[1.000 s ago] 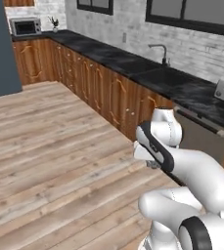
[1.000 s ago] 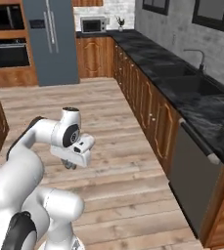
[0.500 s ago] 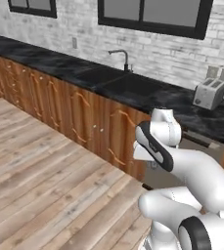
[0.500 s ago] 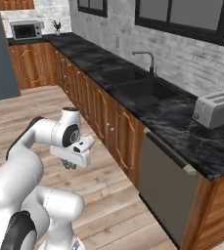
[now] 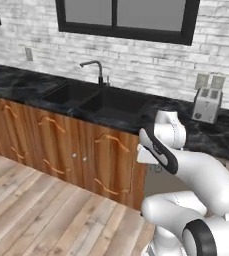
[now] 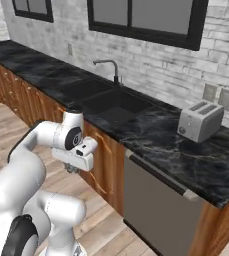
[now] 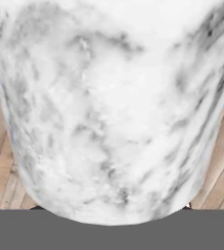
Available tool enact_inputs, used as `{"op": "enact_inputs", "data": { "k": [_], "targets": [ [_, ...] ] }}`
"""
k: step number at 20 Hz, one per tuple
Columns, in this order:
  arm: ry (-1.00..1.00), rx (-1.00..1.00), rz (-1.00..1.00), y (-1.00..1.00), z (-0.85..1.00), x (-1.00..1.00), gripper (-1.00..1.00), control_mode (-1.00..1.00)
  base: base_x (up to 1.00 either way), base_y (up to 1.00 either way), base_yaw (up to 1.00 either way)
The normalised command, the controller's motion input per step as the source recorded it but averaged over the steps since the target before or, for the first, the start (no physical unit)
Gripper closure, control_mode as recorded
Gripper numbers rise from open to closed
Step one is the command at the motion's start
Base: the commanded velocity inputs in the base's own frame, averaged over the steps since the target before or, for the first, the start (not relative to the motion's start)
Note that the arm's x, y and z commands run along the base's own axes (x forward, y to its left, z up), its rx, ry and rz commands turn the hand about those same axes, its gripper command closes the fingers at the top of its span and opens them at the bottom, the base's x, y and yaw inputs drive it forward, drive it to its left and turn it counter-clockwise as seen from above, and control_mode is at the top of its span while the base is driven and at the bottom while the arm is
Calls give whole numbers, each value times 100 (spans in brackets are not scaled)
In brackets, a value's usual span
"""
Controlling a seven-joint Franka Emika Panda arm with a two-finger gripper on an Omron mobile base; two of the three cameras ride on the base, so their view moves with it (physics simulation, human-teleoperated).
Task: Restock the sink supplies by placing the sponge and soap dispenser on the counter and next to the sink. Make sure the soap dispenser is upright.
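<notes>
The soap dispenser (image 7: 108,107) sat right against the hand camera as a pale, white-grey marbled body, wider at the top of that view and rounded at the bottom; its pump top could not be made out. The tool (image 7: 111,207) was pinching it, with the two dark fingertips (image 7: 35,207) just showing at either side of its lower edge. Behind it lay the wooden floor (image 7: 221,161).

In the right base view the tool (image 6: 73,169) hung under the folded white arm, in front of the cabinet doors and below the level of the table (image 6: 151,135), well apart from its top. The bottle itself was too small to tell there.

The sink (image 6: 106,102) was a black double basin set into the glossy black veined table, with a thin black gooseneck faucet (image 6: 111,67) standing behind the divide between the two basins. What lay inside the dark basins could not be told. A silver two-slot toaster (image 6: 200,121) stood on the table to the right of the sink, near the wall and its two outlets (image 6: 217,96).

Brown wooden cabinets (image 5: 51,145) ran under the table, with a grey dishwasher front (image 6: 156,205) below the toaster. A white brick wall (image 5: 31,30) carried a black-framed window (image 5: 126,17) above the sink. The floor (image 5: 41,215) was pale wood planking.
</notes>
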Motion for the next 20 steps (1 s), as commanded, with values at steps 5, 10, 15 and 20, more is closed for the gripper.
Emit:
{"op": "enact_inputs", "data": {
  "k": [5,10,15,20],
  "targets": [
    [0,0,0,0,0,0,100,100,83,61,-46],
    [0,0,0,0,0,0,100,100,63,53,-50],
    [0,0,0,0,0,0,100,100,59,58,-50],
    [0,0,0,0,0,0,100,100,62,34,-45]
  ]
}}
